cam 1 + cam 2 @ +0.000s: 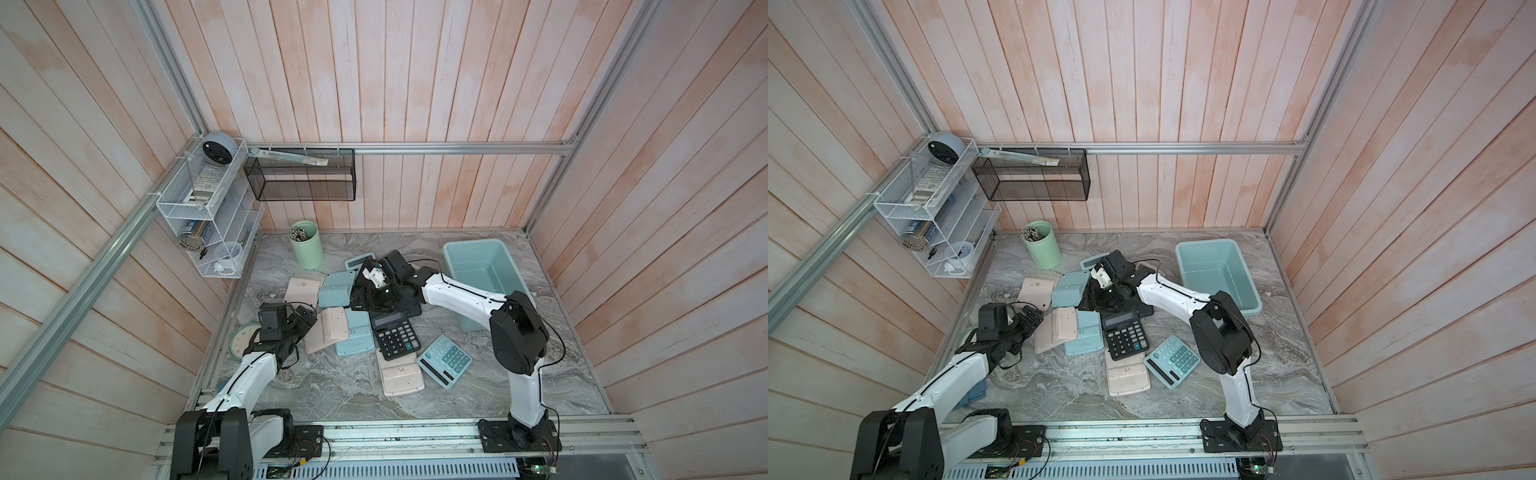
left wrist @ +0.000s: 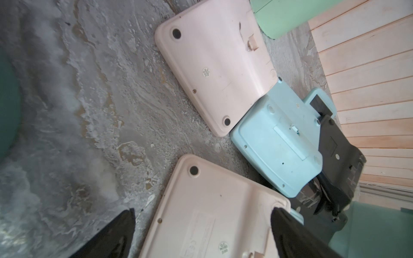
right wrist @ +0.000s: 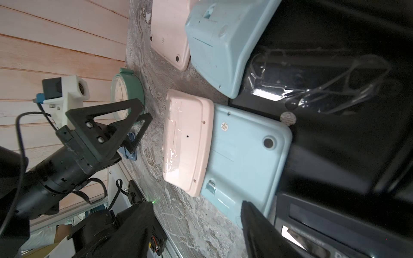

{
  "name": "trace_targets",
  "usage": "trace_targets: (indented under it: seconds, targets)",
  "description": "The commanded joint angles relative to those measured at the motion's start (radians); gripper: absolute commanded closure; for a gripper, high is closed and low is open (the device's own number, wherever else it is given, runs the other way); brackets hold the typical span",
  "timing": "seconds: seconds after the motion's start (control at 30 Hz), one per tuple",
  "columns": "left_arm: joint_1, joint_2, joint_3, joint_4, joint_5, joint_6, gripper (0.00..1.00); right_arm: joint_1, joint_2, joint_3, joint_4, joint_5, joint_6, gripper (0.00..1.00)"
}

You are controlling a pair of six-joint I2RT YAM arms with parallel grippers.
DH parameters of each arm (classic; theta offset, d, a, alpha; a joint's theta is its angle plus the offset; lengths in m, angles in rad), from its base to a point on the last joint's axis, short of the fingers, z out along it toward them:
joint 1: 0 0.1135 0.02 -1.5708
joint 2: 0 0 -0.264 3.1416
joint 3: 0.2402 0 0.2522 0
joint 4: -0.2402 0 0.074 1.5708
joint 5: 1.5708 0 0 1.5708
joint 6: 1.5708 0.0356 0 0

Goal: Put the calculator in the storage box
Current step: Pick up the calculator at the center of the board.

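Several calculators lie piled mid-table in both top views: a black one face up [image 1: 395, 334], a teal one face up [image 1: 444, 361], and pink [image 1: 328, 330] and light blue [image 1: 353, 334] ones face down. The storage box [image 1: 473, 246], a light teal tub, stands at the back right with nothing in it [image 1: 1217, 270]. My right gripper [image 1: 370, 299] hovers open over the back of the pile, above a face-down black calculator [image 1: 409, 309]. In the right wrist view it [image 3: 196, 204] holds nothing. My left gripper [image 2: 204, 212] is open, straddling a pink calculator's back [image 2: 201, 196].
A mint-green cup [image 1: 307, 245] stands at the back left. A green clock [image 1: 245, 338] lies by the left edge under the left arm. A black mesh basket [image 1: 299, 178] and a white wire shelf [image 1: 199, 208] hang on the walls.
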Motion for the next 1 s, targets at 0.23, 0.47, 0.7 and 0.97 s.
trace_targets:
  seconds: [0.23, 0.47, 0.7, 0.97]
  targets:
    - [0.004, 0.010, -0.020, 0.038, 0.044, 0.027, 0.00, 0.024, 0.072, 0.013, 0.116, -0.067, 0.073, 0.31]
    - [0.003, 0.059, -0.052, 0.123, 0.131, -0.012, 0.00, 0.045, 0.124, 0.012, 0.189, -0.092, 0.124, 0.32]
    - [0.002, 0.086, -0.072, 0.178, 0.180, -0.040, 0.01, 0.051, 0.148, -0.011, 0.256, -0.100, 0.181, 0.35]
    - [-0.005, 0.106, -0.087, 0.247, 0.221, -0.079, 0.01, 0.060, 0.142, -0.105, 0.430, -0.137, 0.288, 0.35]
